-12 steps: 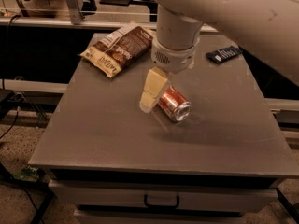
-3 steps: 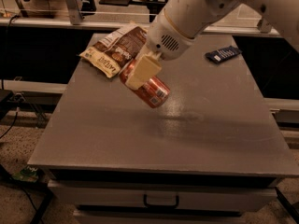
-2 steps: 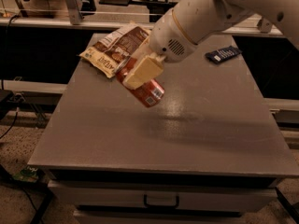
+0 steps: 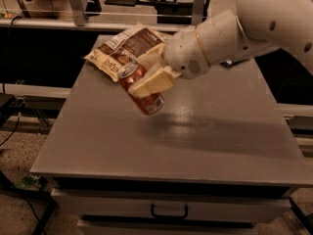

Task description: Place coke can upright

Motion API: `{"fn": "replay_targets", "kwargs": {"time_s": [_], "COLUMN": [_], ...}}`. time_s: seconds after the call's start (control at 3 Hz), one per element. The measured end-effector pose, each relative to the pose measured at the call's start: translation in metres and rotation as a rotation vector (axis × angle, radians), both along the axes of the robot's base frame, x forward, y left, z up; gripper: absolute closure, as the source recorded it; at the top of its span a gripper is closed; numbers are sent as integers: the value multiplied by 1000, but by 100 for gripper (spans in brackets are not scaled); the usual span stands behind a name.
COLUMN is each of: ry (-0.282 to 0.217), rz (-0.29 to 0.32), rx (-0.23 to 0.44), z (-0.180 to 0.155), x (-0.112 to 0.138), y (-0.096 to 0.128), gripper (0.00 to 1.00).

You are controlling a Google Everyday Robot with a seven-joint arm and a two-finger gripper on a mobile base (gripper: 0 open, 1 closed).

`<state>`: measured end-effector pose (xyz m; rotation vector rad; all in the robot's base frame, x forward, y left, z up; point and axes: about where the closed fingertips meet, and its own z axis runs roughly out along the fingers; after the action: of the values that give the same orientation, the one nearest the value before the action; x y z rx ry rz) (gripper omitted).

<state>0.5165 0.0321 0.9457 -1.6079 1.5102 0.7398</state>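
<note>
Gripper: the gripper (image 4: 137,76) hung over the left-centre of the desk (image 4: 220,136), at the end of a white arm (image 4: 230,31) reaching in from the right.
Fingers: the cream fingers (image 4: 154,80) were clamped on the can (image 4: 147,102), one across its near side and one behind it.
Can: held in the air, apparently clear of the desk. It was tilted, silver top up and to the left, base down and to the right.
Surroundings: a bag (image 4: 120,50) lay at the rear left of the desk, just behind the can's top end.
Risk, tilt: in my judgement, letting go at this angle would drop the can on its base edge, and it would likely topple and roll.
Risk, grip: the hold sat across the middle of the body. A smooth round wall could slip or turn between the fingers as the wrist rotated.
Risk, bag: swinging the top end rearward to straighten the can could brush the bag and drag it.
Risk, set-down: pressing down before the base was flat could dent the thin wall or kick the can sideways.
Can markings: red body with a small white patch near the base. No lettering could be read.
Bag markings: brown and cream with printed lettering, too indistinct to read. No brand confirmed.
</note>
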Motion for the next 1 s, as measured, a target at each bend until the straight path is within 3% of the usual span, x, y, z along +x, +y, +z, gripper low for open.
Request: {"fn": "replay_targets", "kwargs": {"time_s": [0.67, 1.0], "ry": [-2, -8], "rz": [80, 120], "rx": [158, 246], "z": [-19, -28], "x": [4, 5], "y": [2, 3], "gripper": [100, 79]}}
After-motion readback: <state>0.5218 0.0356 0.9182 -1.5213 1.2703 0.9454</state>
